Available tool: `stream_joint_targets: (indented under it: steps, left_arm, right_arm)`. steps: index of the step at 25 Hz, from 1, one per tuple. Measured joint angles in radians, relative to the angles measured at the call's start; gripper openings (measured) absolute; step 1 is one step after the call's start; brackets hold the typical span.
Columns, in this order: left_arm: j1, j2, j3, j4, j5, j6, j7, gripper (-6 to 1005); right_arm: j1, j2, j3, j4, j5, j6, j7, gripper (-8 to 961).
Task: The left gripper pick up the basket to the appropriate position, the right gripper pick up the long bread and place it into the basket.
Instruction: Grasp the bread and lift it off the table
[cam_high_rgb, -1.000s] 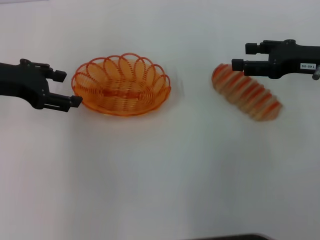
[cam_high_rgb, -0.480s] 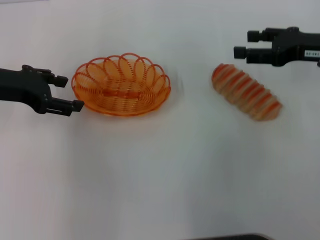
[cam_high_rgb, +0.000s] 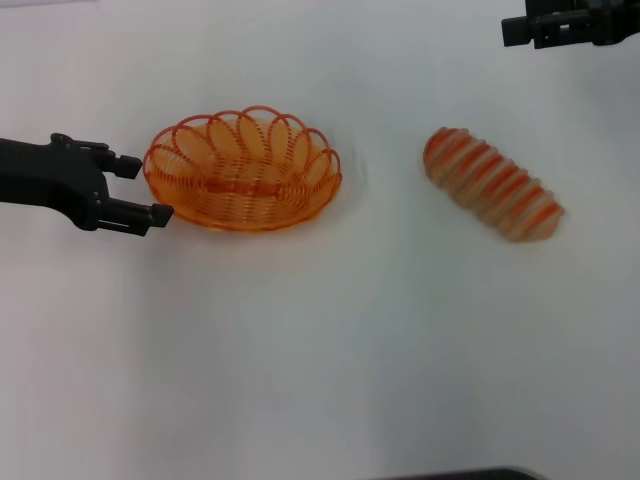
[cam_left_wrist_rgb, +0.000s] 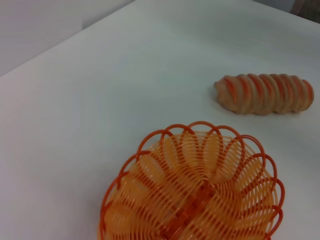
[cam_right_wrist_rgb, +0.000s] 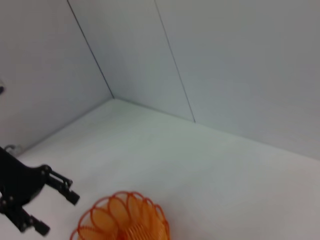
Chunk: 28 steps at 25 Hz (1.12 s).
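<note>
The orange wire basket (cam_high_rgb: 242, 170) stands on the white table, left of centre, and also fills the near part of the left wrist view (cam_left_wrist_rgb: 195, 190). My left gripper (cam_high_rgb: 142, 190) is open right at the basket's left rim, both fingers outside the rim's edge, holding nothing. The long bread (cam_high_rgb: 492, 185), tan with orange-red stripes, lies alone on the table to the right (cam_left_wrist_rgb: 265, 94). My right gripper (cam_high_rgb: 520, 28) is open at the far right corner, well behind and clear of the bread, partly cut by the picture's edge.
The white table (cam_high_rgb: 330, 350) carries only the basket and the bread. Pale walls meet behind it in the right wrist view, which also shows the left gripper (cam_right_wrist_rgb: 60, 215) beside the basket (cam_right_wrist_rgb: 122, 222).
My right gripper has drawn back from beside the bread to the far right corner. My left gripper has crept a little closer to the basket's rim. The bread and basket stay put.
</note>
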Motion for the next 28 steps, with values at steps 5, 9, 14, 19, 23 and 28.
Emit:
stream_joint_targets:
  steps: [5, 9, 14, 19, 23, 28]
  left_arm:
    - [-0.001, -0.001, 0.0, 0.004, 0.0, 0.0, 0.0, 814]
    - [-0.001, 0.003, 0.001, 0.007, 0.002, 0.003, -0.001, 814]
    - [-0.003, 0.004, 0.0, 0.009, 0.017, 0.001, -0.002, 814]
    - [-0.004, 0.004, 0.0, 0.008, 0.021, 0.001, -0.002, 814]
    - [-0.004, 0.005, 0.0, 0.008, 0.029, 0.0, -0.002, 813]
    - [-0.005, 0.005, 0.0, 0.008, 0.038, 0.0, -0.002, 813]
  right_arm:
    - [0.097, -0.014, 0.022, -0.031, -0.193, -0.032, 0.082, 675]
    - [0.167, -0.002, 0.018, -0.034, -0.352, -0.03, 0.124, 674]
    - [0.223, 0.017, -0.01, -0.033, -0.478, -0.03, 0.206, 672]
    - [0.229, 0.028, -0.109, -0.026, -0.497, -0.002, 0.323, 670]
    - [0.238, 0.037, -0.188, -0.022, -0.536, 0.003, 0.376, 669]
    - [0.26, 0.052, -0.237, -0.011, -0.59, 0.017, 0.403, 667]
